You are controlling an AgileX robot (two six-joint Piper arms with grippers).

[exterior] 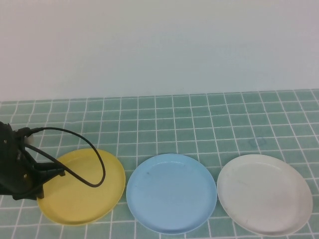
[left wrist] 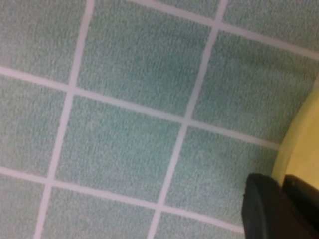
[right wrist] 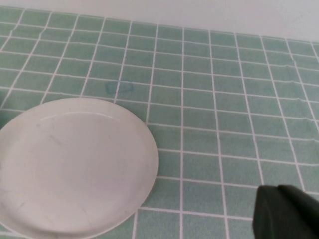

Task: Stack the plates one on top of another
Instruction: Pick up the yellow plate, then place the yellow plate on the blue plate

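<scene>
The light blue plate (exterior: 171, 192) lies flat on the green tiled worktop (exterior: 199, 119), between the yellow plate (exterior: 89, 194) and white plate (exterior: 264, 193). The left pincer (exterior: 42, 174) sits at the yellow plate's outer rim; whether it grips is unclear. Only the right wrist view shows the right pincer (right wrist: 286, 214), near the white plate, opening unclear.

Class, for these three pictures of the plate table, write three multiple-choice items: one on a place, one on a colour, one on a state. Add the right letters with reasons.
1. Which plate lies in the middle of the row?
A yellow B light blue C white

2. Which plate's edge is the left tool at?
A white B light blue C yellow

3. How do the plates lie?
A stacked B each flat on the table C one upside down

Key:
1 B, the light blue plate lies between the yellow plate and the white plate.
2 C, the left tool is at the yellow rim; the right tool shows only in its wrist view.
3 B, none overlaps.
</scene>
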